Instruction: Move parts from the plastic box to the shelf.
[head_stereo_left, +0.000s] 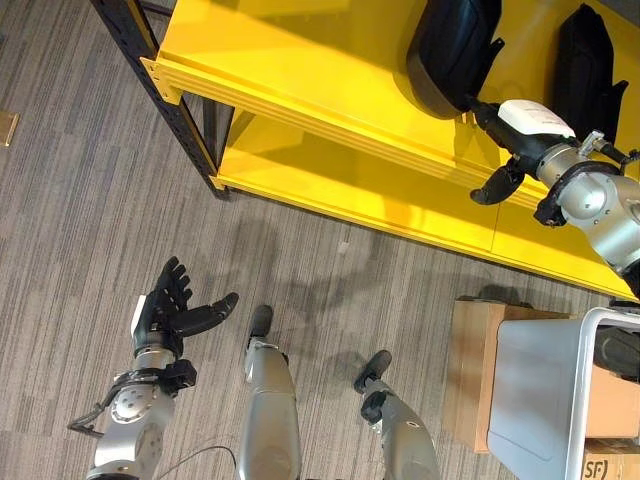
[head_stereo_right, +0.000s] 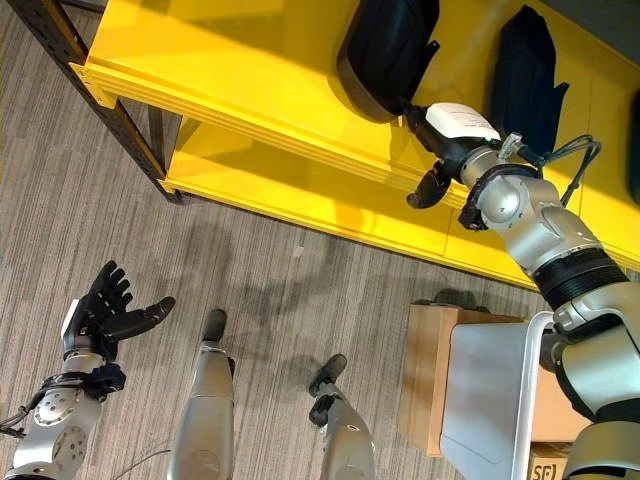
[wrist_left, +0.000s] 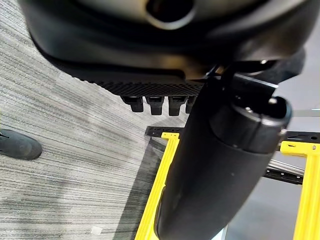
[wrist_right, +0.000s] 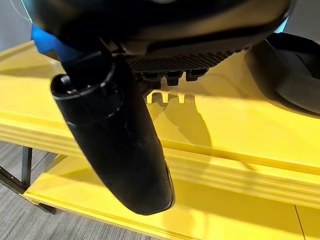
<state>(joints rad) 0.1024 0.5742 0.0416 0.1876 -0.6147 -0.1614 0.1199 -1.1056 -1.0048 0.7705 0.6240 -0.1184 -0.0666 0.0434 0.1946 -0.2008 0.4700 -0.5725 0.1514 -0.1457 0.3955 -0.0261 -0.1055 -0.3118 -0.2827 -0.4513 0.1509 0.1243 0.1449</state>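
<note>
A large black part (head_stereo_left: 455, 50) lies on the upper board of the yellow shelf (head_stereo_left: 300, 60), and a second black part (head_stereo_left: 585, 60) lies further right. My right hand (head_stereo_left: 520, 135) hovers over the shelf's front edge, just beside the first black part (wrist_right: 295, 70). Its fingers (wrist_right: 172, 75) are straight, its thumb (wrist_right: 120, 145) hangs down, and it holds nothing. The grey plastic box (head_stereo_left: 540, 390) stands at the lower right. My left hand (head_stereo_left: 175, 305) is held low over the floor, open and holding nothing.
The plastic box rests on a brown cardboard box (head_stereo_left: 475, 370). A black rack upright (head_stereo_left: 170, 90) bounds the shelf on the left, and a lower yellow board (head_stereo_left: 350, 190) runs beneath. Grey striped carpet (head_stereo_left: 80, 200) lies before the shelf.
</note>
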